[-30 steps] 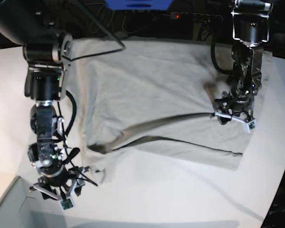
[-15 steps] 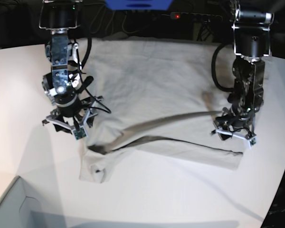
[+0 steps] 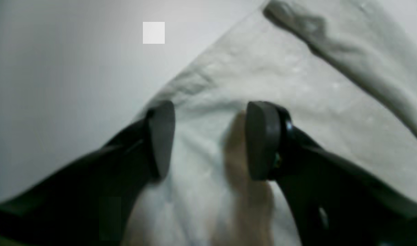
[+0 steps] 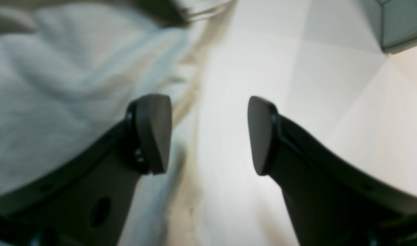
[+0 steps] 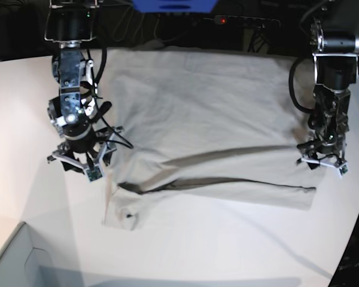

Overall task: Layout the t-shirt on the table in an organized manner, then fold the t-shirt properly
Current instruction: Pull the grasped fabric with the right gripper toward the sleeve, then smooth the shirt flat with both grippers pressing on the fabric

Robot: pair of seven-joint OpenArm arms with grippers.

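- Base view: one t-shirt (image 5: 209,119) spread across one tabletop (image 5: 227,251), two arms over it.
- Left claw (image 5: 321,160) gapes empty above the shirt's edge.
- Right claw (image 5: 81,161) gapes empty, straddling the opposite edge.

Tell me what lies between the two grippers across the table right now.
Only the t-shirt spans it in the base view, with a long dark fold ridge running across. The left gripper and right gripper both stand open at its opposite side edges.
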